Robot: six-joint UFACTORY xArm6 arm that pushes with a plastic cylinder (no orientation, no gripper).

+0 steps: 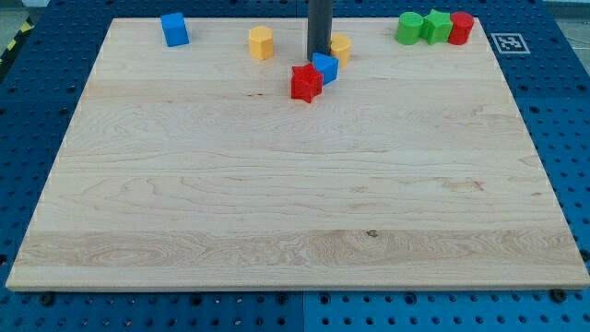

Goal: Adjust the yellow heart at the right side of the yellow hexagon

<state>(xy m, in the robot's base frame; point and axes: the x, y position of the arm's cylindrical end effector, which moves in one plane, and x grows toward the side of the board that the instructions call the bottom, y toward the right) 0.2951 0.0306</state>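
Just to the view's right of my tip, the yellow heart sits nearly touching the rod, partly hidden behind it. My tip is a bare rod, holding nothing. The yellow hexagon lies apart on the tip's other side, toward the view's left.

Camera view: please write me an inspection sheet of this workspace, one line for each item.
Surface: wooden board, flat, on a blue perforated table.
Job's things: yellow hexagon at the view's top; yellow heart to its right, partly hidden by the rod.
Clutter: blue cube; red star touching a blue block; green block, green star and red block in a row.
Tool: my tip beside the heart, on its left.
Cables: nothing seen.
Surroundings: marker tag.
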